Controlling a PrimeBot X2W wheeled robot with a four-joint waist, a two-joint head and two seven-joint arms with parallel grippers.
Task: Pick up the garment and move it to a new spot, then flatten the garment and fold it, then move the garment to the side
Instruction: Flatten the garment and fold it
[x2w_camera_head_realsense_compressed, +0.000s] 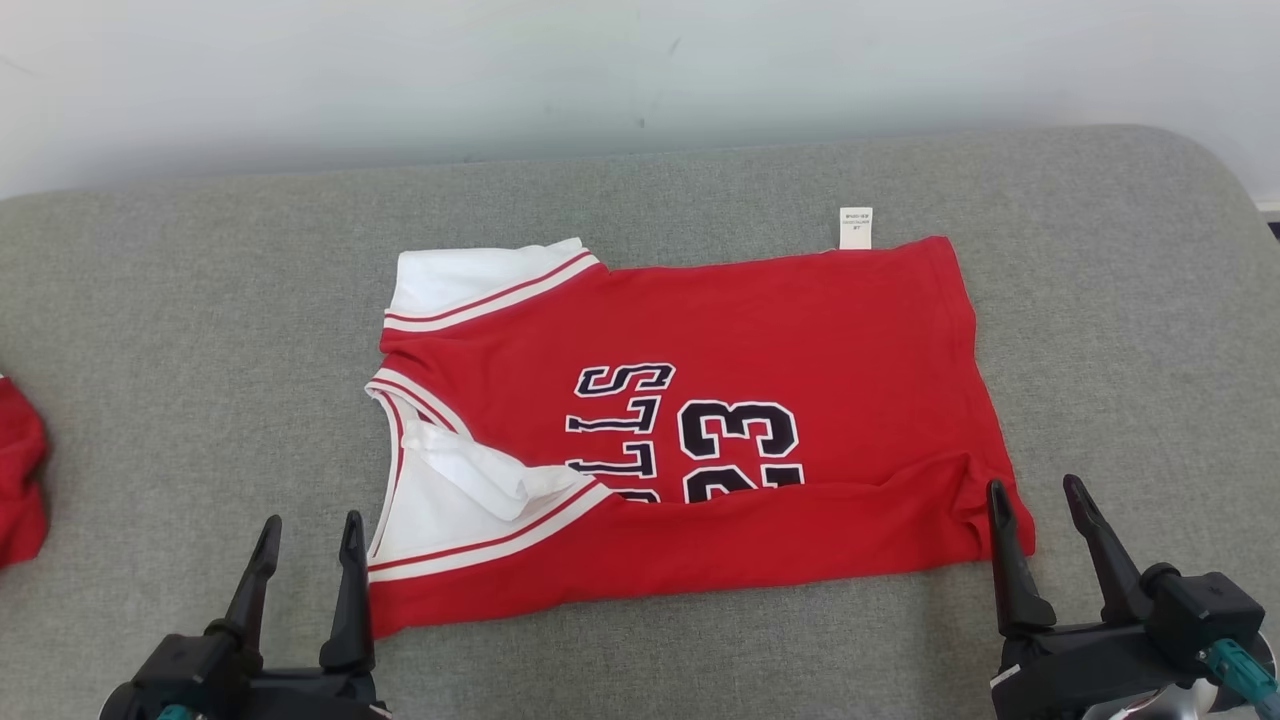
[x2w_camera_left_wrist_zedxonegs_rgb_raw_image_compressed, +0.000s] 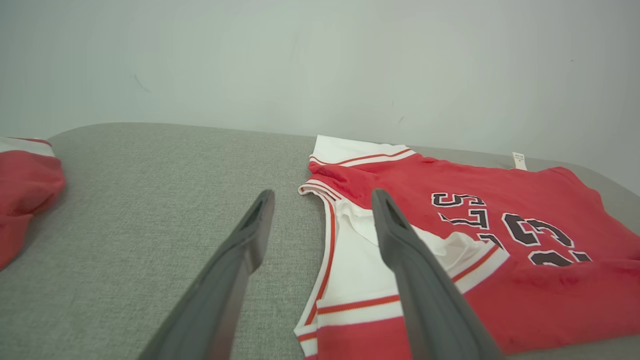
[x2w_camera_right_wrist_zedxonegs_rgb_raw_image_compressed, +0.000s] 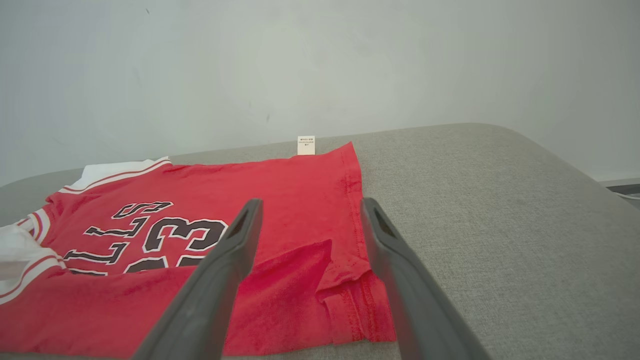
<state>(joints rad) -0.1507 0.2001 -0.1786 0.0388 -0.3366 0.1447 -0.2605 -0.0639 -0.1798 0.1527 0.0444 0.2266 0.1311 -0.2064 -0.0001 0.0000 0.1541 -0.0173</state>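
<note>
The grey padded surface (x2w_camera_head_realsense_compressed: 200, 300) spread out ahead of both claws. On it the red jersey (x2w_camera_head_realsense_compressed: 800, 350) lay flat between them, its white-trimmed collar end toward the left gripper (x2w_camera_head_realsense_compressed: 312, 520) and its hem end toward the right gripper (x2w_camera_head_realsense_compressed: 1034, 485).

The left gripper's fingers stood wide apart and held nothing. Its inner finger was just beside the jersey's near shoulder corner; it was raised and did not touch the cloth. The right gripper was spread as wide and was also empty. Its inner finger stood over the hem corner and its outer finger over bare surface.

Both arms sat low, fingers pointing away from the robot, with the wrists cut off by the bottom edge.

The jersey's near edge was folded up, hiding the lower part of the lettering and the "23". Well left of the left gripper, another red cloth (x2w_camera_head_realsense_compressed: 20, 480) was cut by the frame. A white label (x2w_camera_head_realsense_compressed: 855, 227) stuck out of the jersey's far edge, its print too small to read.
</note>
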